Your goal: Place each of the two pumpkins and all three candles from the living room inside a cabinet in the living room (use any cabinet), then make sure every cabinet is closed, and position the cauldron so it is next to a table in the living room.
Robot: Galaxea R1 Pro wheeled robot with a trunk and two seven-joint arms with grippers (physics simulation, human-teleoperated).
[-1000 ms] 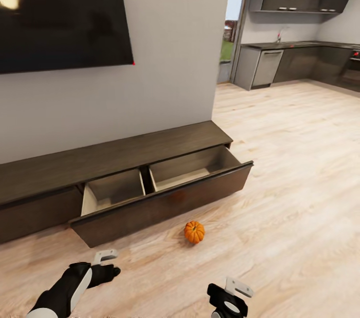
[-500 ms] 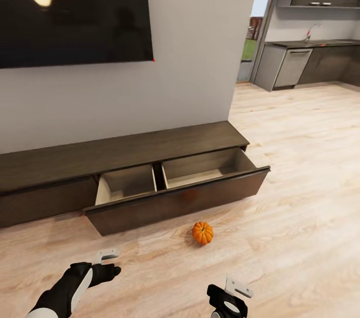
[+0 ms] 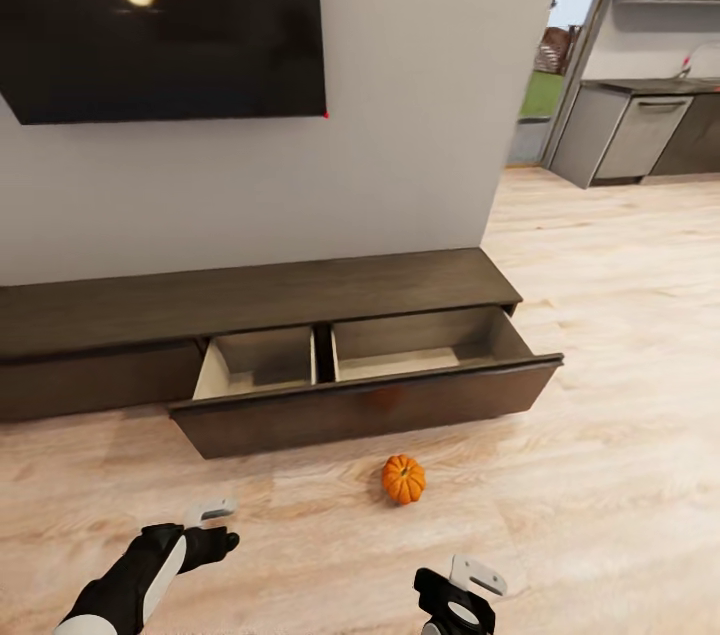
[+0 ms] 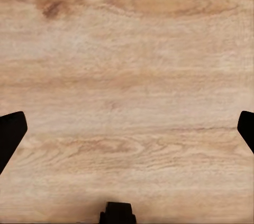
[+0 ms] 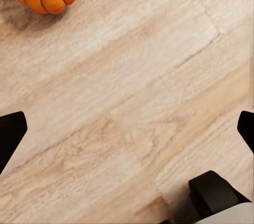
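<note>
Pumpkin [image 3: 403, 479] sits on the floor [image 3: 600, 475] at lower centre, just before the cabinet's [image 3: 250, 300] open drawer [image 3: 370, 405]. Both grippers, left [image 3: 212, 525] and right [image 3: 465, 590], hang wide and empty. Fetching step: next, reach down and grasp it

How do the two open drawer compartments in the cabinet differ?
The left compartment is narrower; the right compartment is clearly wider. The left one's side wall shows pale wood, the right one's walls look greyer. Both sit behind one pulled-out dark front, and both look empty.
</note>
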